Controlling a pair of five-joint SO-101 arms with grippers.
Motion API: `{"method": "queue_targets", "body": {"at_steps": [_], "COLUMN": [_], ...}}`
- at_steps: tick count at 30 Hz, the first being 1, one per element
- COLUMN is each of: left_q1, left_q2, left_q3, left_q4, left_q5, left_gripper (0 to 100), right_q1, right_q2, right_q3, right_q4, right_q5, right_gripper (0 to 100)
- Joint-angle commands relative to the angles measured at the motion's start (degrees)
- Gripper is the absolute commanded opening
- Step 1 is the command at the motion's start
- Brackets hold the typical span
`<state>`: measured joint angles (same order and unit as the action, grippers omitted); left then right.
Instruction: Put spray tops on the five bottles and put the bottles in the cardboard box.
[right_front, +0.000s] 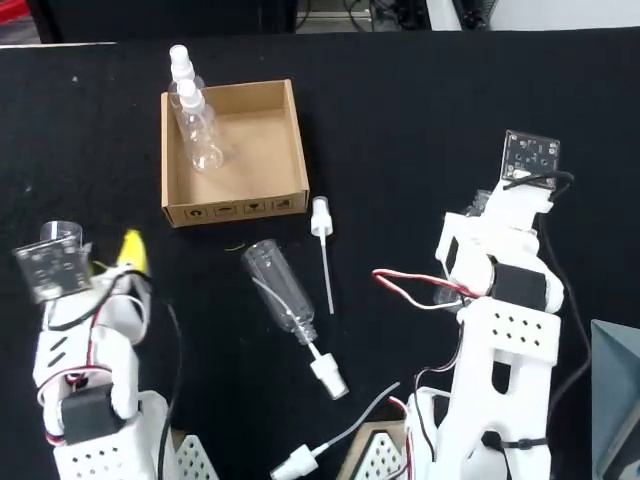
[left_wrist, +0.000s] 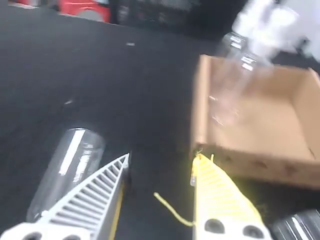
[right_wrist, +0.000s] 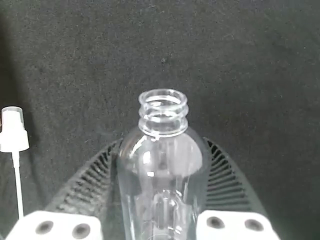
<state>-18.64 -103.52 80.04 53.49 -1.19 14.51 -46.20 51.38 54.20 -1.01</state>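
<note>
The table (right_front: 420, 110), draped in black cloth, carries the cardboard box (right_front: 236, 208) toward its far left corner. Toward the near edge from the box lie a spray top (right_front: 321, 218) with its long tube, and a clear bottle (right_front: 281, 288) on its side with a second spray top (right_front: 328, 375) at its neck. A third spray top (right_front: 296, 463) lies at the near edge about midway along it, and another bottle (left_wrist: 70, 160) rests near the left edge.

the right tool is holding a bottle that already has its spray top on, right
No. The right tool does hold a bottle, but that bottle is uncapped and its neck is open. The right wrist view shows this.
</note>
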Motion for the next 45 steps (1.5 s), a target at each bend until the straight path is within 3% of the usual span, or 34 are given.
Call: {"method": "queue_targets", "body": {"at_steps": [1, 7, 14, 26, 35, 45], "left_q1": [7.1, 12.8, 24.7, 38.1, 45.2, 46.2], "left_q2": [-0.4, -0.2, -0.2, 2.2, 13.3, 24.5], "left_q3": [-6.0, -9.5, -11.6, -11.6, -13.2, -18.6], "left_q4": [4.0, 8.8, 14.6, 18.3, 18.4, 18.3], "left_q5": [-4.7, -7.3, -13.4, -23.2, -27.7, -35.3], "left_gripper": [18, 18, 15, 16, 21, 21], "right_q1": [1.2, 1.2, 1.4, 1.4, 2.3, 3.9], "right_q2": [-2.2, -2.3, -2.3, -2.1, -2.0, -2.0], "right_q3": [0.0, 2.2, 2.0, 1.9, 1.9, 1.9], "right_q4": [-1.8, -5.6, -5.7, -5.8, -5.9, -6.9], "right_q5": [-0.4, -0.3, 0.1, 1.6, 1.6, 1.6], "right_gripper": [12.0, 12.0, 12.0, 12.0, 12.0, 12.0]}}
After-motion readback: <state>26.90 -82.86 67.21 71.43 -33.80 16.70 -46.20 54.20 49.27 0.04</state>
